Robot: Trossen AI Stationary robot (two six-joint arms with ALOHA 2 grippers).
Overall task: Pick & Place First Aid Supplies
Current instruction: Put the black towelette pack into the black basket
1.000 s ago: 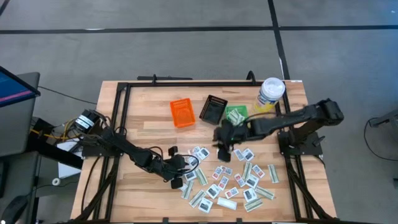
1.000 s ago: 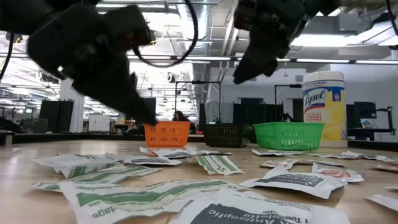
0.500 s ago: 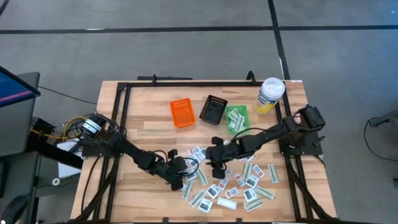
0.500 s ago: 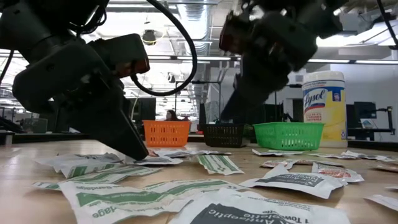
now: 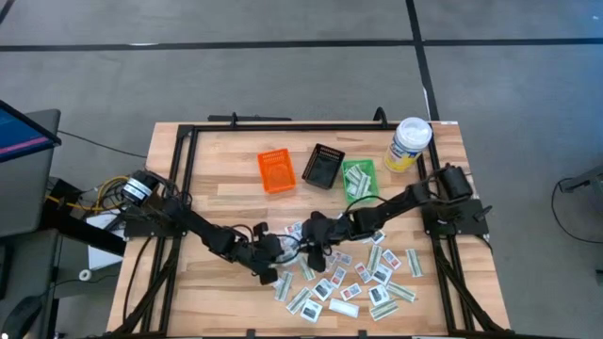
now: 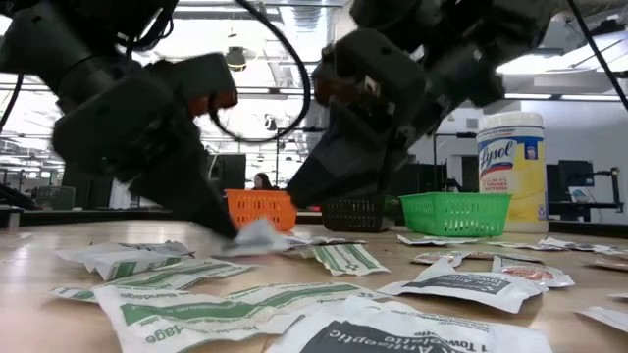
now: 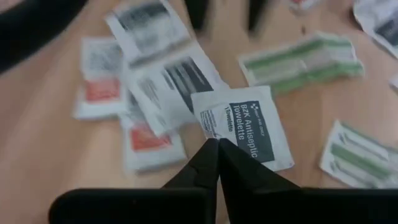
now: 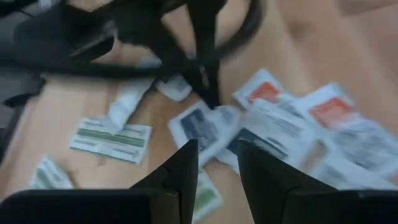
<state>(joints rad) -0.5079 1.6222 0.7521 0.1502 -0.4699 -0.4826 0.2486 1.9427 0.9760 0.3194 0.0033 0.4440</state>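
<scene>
**Both arms low over the packet pile**

High view shows the two arms meeting near the table's middle, at the far-left edge of the scattered first aid supplies (image 5: 353,278). The left gripper (image 5: 280,252) reaches in from the left; in its wrist view the fingers are pressed together on the corner of a white antiseptic towelette packet (image 7: 249,127) with dark print, and the low view shows a pale packet at its tip, just above the wood. The right gripper (image 5: 311,240) comes in from the right, close beside it, its fingers (image 8: 186,163) spread apart above a cluster of white packets. Other packets lie flat across the near-right part of the table (image 5: 217,179). Behind them stand the orange bin (image 5: 276,170), black bin (image 5: 324,166) and green bin (image 5: 359,179), with the yellow canister (image 5: 408,143) at the far right.
</scene>
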